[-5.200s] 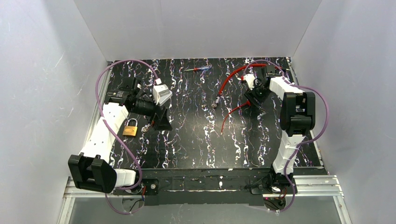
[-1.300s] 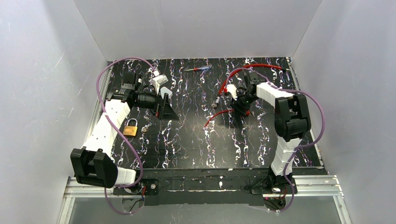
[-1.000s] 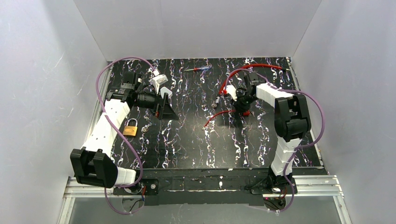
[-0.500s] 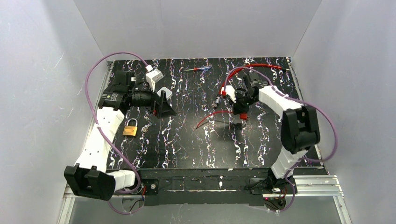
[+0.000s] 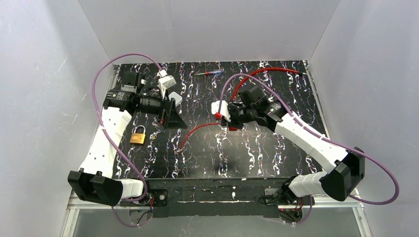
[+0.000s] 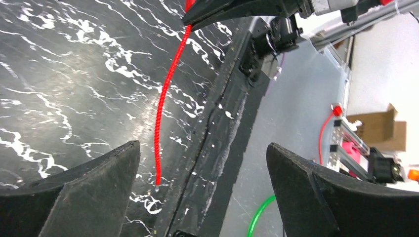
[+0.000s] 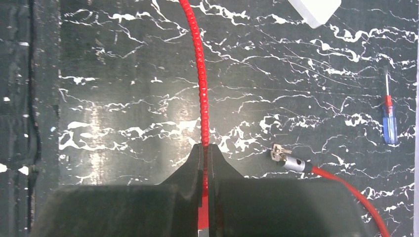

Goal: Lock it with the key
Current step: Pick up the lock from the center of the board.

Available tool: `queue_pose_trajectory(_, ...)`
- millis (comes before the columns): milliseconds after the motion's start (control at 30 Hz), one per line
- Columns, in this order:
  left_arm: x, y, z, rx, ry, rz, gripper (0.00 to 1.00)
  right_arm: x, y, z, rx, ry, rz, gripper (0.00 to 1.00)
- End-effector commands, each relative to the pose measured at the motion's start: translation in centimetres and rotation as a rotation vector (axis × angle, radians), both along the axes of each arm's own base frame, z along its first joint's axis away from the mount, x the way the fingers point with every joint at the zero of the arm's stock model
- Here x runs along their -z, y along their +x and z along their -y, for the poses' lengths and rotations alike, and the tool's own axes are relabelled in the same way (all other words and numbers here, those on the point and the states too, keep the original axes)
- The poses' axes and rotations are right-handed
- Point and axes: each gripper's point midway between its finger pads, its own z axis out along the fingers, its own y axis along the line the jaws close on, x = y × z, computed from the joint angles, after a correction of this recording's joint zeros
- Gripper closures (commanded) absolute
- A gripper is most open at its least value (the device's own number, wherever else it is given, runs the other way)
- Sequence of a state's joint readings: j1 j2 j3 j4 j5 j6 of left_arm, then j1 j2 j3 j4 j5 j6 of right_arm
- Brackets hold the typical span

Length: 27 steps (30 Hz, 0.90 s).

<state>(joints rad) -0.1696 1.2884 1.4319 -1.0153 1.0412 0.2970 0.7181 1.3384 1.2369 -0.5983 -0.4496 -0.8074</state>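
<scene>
Right pincer [image 7: 205, 146] pinches red cord [image 7: 198, 59] — key [image 7: 278, 153] just beside (padlock [image 5: 138, 135] apart).

A black table top [image 5: 247, 158] veined with white streaks fills the floor of the enclosure. Plain white walls [image 5: 207, 29] rise from its far, left and right edges. A small screwdriver [image 5: 208, 73] with a blue handle, a red collar and a thin metal shaft lies flat on the table top close to the far edge, a little left of the middle. An aluminium rail [image 5: 336, 195] runs along the near edge. Beyond that edge, off the table top, a green cable [image 6: 257, 217] curls over grey floor and a cardboard box [image 6: 378, 129] stands further off.
</scene>
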Motion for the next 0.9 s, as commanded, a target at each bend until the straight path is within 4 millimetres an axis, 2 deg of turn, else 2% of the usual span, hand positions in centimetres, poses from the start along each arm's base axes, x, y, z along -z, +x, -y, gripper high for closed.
queue_pose_trajectory(0,0.3,-3.0,1.1,0.103,-0.03,-0.049,0.02,-3.5,-1.0,-1.6,0.014,0.061,0.044,0.99)
queue_pose_trajectory(233,2.9,-4.4,2.9,0.18,0.021,-0.103,0.02,-5.9,-4.1,-3.5,-0.051,0.087,0.035,0.99)
queue_pose_trajectory(333,3.4,-4.6,3.4,0.204,0.029,-0.123,0.02,-6.8,-5.7,-4.2,-0.095,0.102,0.017,0.99)
queue_pose_trajectory(467,3.6,-5.2,4.0,0.235,-0.003,-0.155,0.02,-7.7,-6.6,-4.6,-0.122,0.135,-0.016,0.99)
queue_pose_trajectory(533,3.8,-5.7,4.1,0.245,-0.01,-0.16,0.12,-8.0,-6.9,-4.8,-0.136,0.144,-0.03,0.99)
queue_pose_trajectory(600,3.8,-6.1,4.0,0.254,-0.019,-0.157,0.3,-8.1,-6.9,-4.9,-0.14,0.148,-0.032,0.99)
queue_pose_trajectory(700,3.7,-6.6,3.9,0.263,-0.021,-0.135,0.63,-8.0,-7.0,-5.0,-0.136,0.148,-0.043,0.99)
queue_pose_trajectory(733,3.7,-6.6,3.8,0.262,-0.017,-0.126,0.74,-7.9,-7.0,-5.0,-0.133,0.15,-0.049,0.99)
queue_pose_trajectory(767,3.7,-6.6,3.7,0.258,-0.012,-0.118,0.9,-7.9,-7.1,-5.1,-0.133,0.153,-0.057,0.99)
queue_pose_trajectory(800,3.7,-6.5,3.6,0.252,-0.003,-0.108,1.0,-7.7,-7.2,-5.1,-0.133,0.155,-0.069,0.99)
queue_pose_trajectory(833,3.7,-6.5,3.5,0.248,0.008,-0.098,1.0,-7.6,-7.4,-5.1,-0.134,0.16,-0.081,0.91)
queue_pose_trajectory(867,3.7,-6.6,3.4,0.251,0.015,-0.089,1.0,-7.6,-7.6,-5.2,-0.13,0.166,-0.097,0.75)
